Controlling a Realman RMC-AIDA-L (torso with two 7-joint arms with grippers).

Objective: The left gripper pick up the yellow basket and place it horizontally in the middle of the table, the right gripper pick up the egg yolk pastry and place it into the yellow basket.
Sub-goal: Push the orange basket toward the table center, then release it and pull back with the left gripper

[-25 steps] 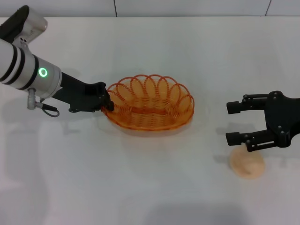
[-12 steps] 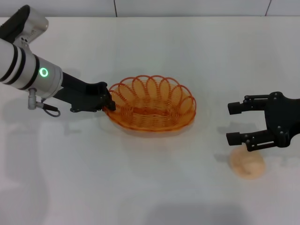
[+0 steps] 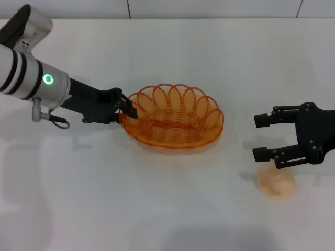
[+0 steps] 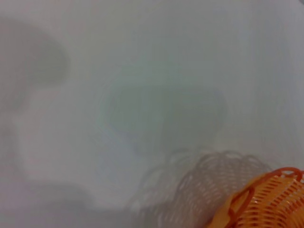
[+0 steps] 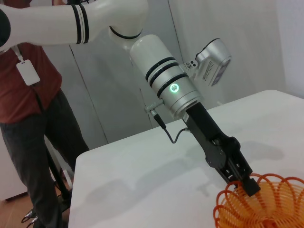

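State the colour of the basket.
Translucent orange-yellow basket, seen best in the head view.

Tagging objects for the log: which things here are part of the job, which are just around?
Job:
left gripper, opening at the yellow basket rim
right gripper, open beside the egg yolk pastry
table

Just around:
person in red shirt behind the table

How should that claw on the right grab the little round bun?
Probably from straight above, fingers closing across its widest part. The egg yolk pastry is a low dome lying flat on the table, with bare space around it. The open right gripper already hangs just beyond it.
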